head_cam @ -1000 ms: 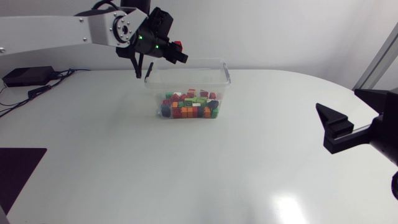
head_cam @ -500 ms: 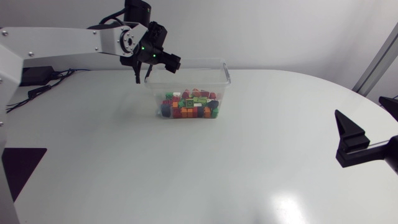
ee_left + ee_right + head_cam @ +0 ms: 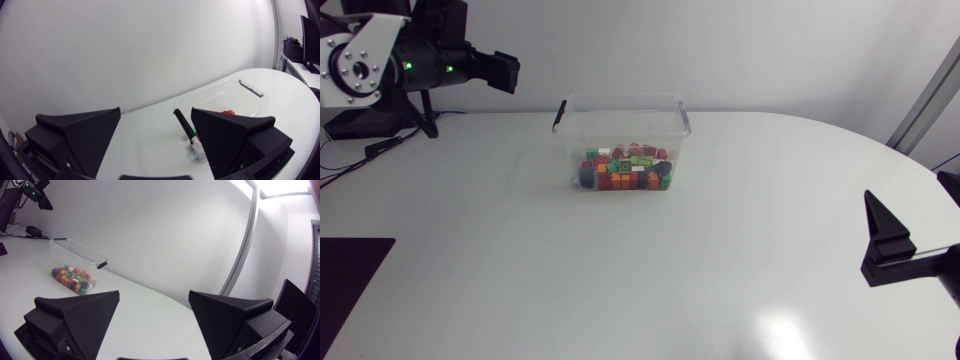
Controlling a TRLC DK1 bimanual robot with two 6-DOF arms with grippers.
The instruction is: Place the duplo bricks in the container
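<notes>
A: Where are the duplo bricks (image 3: 625, 170)?
B: Heaped inside the clear container (image 3: 620, 103), toward the counter's (image 3: 620, 280) far side.
A: The pincers?
B: Both spread wide, gripping nothing; left pincer (image 3: 156, 112) well left of the container; right pincer (image 3: 154, 294) by the counter's right edge.

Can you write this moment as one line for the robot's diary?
bricks: in container | left gripper: open, empty, off to container's side | right gripper: open, empty, far from container | loose bricks: none seen

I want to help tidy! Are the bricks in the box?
In: the duplo bricks lie heaped inside the clear container.
</notes>
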